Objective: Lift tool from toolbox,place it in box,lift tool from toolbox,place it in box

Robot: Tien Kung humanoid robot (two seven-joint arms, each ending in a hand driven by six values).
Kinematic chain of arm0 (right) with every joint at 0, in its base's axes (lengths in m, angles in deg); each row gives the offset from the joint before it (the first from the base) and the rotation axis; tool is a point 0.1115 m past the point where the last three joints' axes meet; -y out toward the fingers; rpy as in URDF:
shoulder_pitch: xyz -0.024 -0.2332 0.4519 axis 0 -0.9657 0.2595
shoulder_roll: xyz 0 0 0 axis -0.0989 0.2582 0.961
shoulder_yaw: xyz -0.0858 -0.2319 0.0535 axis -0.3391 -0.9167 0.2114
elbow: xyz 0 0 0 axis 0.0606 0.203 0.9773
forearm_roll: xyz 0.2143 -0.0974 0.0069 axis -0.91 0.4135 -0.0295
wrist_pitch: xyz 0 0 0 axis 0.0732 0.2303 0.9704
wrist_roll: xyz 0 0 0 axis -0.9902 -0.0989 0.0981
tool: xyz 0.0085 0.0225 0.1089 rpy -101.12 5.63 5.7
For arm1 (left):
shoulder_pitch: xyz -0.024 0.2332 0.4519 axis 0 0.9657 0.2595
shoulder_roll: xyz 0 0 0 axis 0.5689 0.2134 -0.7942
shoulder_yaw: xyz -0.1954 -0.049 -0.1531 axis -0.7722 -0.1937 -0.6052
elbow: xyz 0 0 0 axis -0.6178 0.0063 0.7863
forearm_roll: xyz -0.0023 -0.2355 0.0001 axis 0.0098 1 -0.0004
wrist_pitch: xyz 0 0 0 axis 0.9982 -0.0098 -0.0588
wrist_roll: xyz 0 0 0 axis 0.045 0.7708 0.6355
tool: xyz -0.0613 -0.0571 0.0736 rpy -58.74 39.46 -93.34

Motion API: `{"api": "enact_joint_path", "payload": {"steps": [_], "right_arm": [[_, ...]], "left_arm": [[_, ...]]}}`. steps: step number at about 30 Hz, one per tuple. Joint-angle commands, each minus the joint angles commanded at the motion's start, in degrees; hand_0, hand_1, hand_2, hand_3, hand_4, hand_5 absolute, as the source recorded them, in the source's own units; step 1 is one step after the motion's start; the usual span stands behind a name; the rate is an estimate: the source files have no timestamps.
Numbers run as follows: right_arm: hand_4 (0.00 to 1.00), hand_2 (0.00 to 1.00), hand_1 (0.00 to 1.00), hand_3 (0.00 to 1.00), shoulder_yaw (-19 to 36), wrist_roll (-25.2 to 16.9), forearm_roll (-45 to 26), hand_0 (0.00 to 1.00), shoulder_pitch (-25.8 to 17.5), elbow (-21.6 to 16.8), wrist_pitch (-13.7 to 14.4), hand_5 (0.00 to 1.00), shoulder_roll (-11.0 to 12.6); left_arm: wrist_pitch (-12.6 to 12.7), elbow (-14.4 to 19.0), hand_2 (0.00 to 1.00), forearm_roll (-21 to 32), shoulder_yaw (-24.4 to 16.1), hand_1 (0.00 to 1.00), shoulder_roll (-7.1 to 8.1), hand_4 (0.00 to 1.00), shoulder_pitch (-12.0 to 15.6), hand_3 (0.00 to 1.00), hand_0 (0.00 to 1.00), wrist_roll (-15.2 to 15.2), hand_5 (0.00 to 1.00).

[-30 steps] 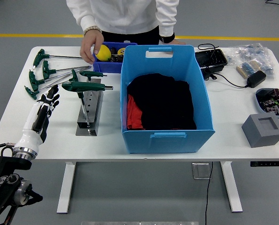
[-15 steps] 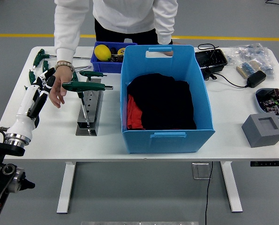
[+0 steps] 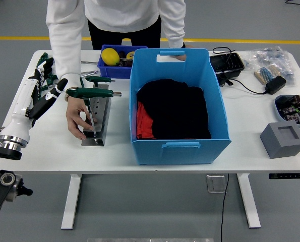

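A grey tool stand (image 3: 104, 114) sits left of the big blue box (image 3: 180, 152). A green T-handle tool (image 3: 89, 93) stands upright in it, and a second one (image 3: 99, 79) lies just behind. A person's hand (image 3: 78, 118) rests on the stand's left side by the upright tool's shaft. My left hand (image 3: 46, 84) hovers at the table's left, fingers spread and holding nothing, close to that person's wrist. Several loose green T-handle tools (image 3: 45, 64) lie behind my hand. The box holds black and red cloth (image 3: 172, 111).
The person's other hand (image 3: 178, 57) grips the box's far rim. A small blue bin (image 3: 107, 71) with a yellow object (image 3: 110, 56) sits behind the stand. At the right are a black tray (image 3: 226, 63), a charger (image 3: 275, 84), a grey block (image 3: 284, 139) and a circuit device (image 3: 293, 108).
The person's hand went from the small blue bin down to the tool stand. My left hand rose at the table's left side.
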Motion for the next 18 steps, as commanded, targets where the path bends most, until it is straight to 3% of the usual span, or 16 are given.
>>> {"api": "enact_joint_path", "payload": {"steps": [6, 9, 12, 13, 18], "right_arm": [[0.792, 0.740, 0.668, 0.585, -0.01, -0.01, 0.03, 0.698, 0.01, 0.00, 0.02, 0.715, 0.01], [0.792, 0.740, 0.669, 0.585, -0.03, -0.02, -0.02, 0.698, 0.04, 0.01, 0.03, 0.716, 0.00], [0.792, 0.740, 0.669, 0.585, -0.04, -0.03, -0.05, 0.698, 0.06, 0.01, 0.03, 0.716, 0.01], [0.792, 0.740, 0.669, 0.585, -0.04, -0.03, 0.00, 0.698, 0.07, 0.01, 0.02, 0.716, 0.01], [0.792, 0.740, 0.669, 0.585, -0.01, -0.02, 0.06, 0.698, 0.09, 0.01, 0.00, 0.716, 0.06]], "left_arm": [[0.04, 0.09, 0.998, -0.66, 0.17, 0.998, -0.16, 0.998, 0.21, 0.988, 0.975, -0.05, 0.841], [-0.05, 0.86, 0.998, -3.69, 0.31, 0.998, 0.00, 0.998, -0.02, 0.989, 0.984, -0.41, 0.829], [-0.43, 2.49, 0.998, -9.90, 0.61, 0.998, 0.29, 0.998, -0.58, 0.989, 0.984, -1.24, 0.829], [-0.60, 2.88, 0.998, -11.98, 0.75, 0.998, 0.37, 0.998, -0.73, 0.994, 0.992, -1.43, 0.699], [-2.12, 4.94, 0.998, -23.14, 2.12, 0.998, 0.92, 0.998, -1.70, 0.994, 0.992, -2.45, 0.699]]}}
